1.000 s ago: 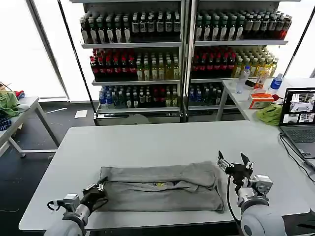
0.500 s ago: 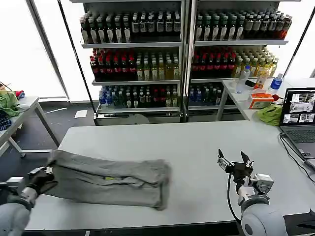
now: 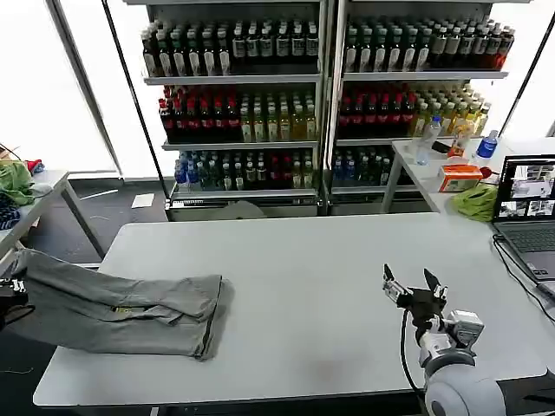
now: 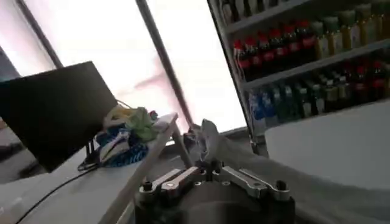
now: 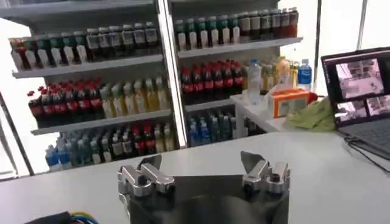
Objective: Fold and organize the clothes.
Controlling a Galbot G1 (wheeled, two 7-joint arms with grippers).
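One light grey cotton T-shirt (image 3: 121, 303), folded into a long band, is lying across the left end of the pale grey table (image 3: 329, 269), with its left part trailing past the table edge and hanging out over the dark floor. The fold closest to the middle of the table ends in a fairly neat straight edge, and a tiny bit of coloured print peeks out along the crease. At the very left border of the head view you can just catch the left gripper (image 3: 9, 290) at the far end of the shirt; the left wrist view has its jaws pulled together with a bunch of the grey fabric (image 4: 210, 137) sticking up between them, so it's clamped on the shirt. Past that, the same view has a side table carrying a crumpled green cloth (image 4: 137, 122) and a black monitor (image 4: 55, 115). The right gripper (image 3: 414, 290) sits low over the right part of the table, well apart from the shirt, jaws spread wide with nothing in them; the right wrist view shows the same gap between the fingers (image 5: 143, 176). Behind the table are shelves of drink bottles (image 3: 321, 95), and an open laptop (image 3: 525, 208) sits at the right edge
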